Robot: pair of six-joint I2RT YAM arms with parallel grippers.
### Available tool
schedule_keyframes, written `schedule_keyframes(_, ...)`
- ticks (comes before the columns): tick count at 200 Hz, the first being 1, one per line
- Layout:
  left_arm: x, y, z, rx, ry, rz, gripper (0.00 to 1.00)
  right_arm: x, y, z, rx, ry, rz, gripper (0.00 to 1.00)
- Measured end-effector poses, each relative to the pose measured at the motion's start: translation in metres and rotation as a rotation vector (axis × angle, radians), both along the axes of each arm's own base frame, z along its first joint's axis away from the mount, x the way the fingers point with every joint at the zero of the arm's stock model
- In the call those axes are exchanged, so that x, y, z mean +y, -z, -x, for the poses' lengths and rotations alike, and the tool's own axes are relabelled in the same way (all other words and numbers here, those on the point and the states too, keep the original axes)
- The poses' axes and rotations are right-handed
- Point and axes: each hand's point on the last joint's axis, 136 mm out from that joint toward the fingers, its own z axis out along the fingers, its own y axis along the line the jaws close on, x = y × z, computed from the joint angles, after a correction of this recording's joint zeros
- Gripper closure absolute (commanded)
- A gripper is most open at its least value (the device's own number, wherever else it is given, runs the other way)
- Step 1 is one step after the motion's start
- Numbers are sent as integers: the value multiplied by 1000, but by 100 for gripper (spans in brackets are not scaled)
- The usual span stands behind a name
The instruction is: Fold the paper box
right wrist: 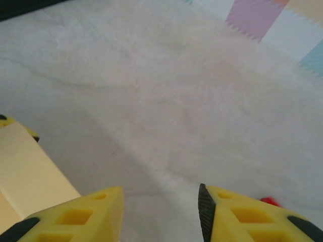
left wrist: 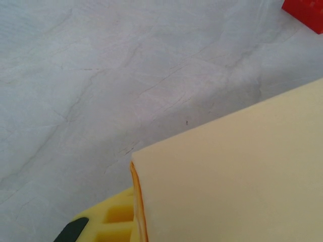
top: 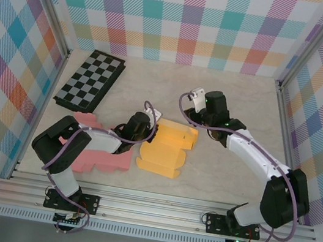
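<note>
The orange-yellow paper box (top: pixel 164 149) lies partly folded in the middle of the table. My left gripper (top: pixel 144 132) is at the box's left edge. In the left wrist view a pale flap of the paper box (left wrist: pixel 237 176) lies tight against one yellow finger (left wrist: pixel 108 222) and hides the other, so the jaws are shut on it. My right gripper (top: pixel 203 123) hovers just beyond the box's far right corner. Its fingers (right wrist: pixel 96 212) stand apart over bare table with nothing between them. A flap of the box (right wrist: pixel 25 174) shows at the left of that view.
A folded checkerboard (top: pixel 90 81) lies at the back left. A pink jagged foam piece (top: pixel 103 152) sits under my left arm, left of the box. A red object (left wrist: pixel 305 12) shows at a corner of the left wrist view. Plaid walls enclose the table.
</note>
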Motion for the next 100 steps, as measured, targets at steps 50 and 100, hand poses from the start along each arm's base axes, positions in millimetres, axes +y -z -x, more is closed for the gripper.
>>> schedule_keyframes(50,-9,-9,2,-70,37,-19,90,8,43,19,220,14,-50,53)
schedule_keyframes(100,-13,-3,2,-65,59,-19,88,9,60,37,304,-8,-64,52)
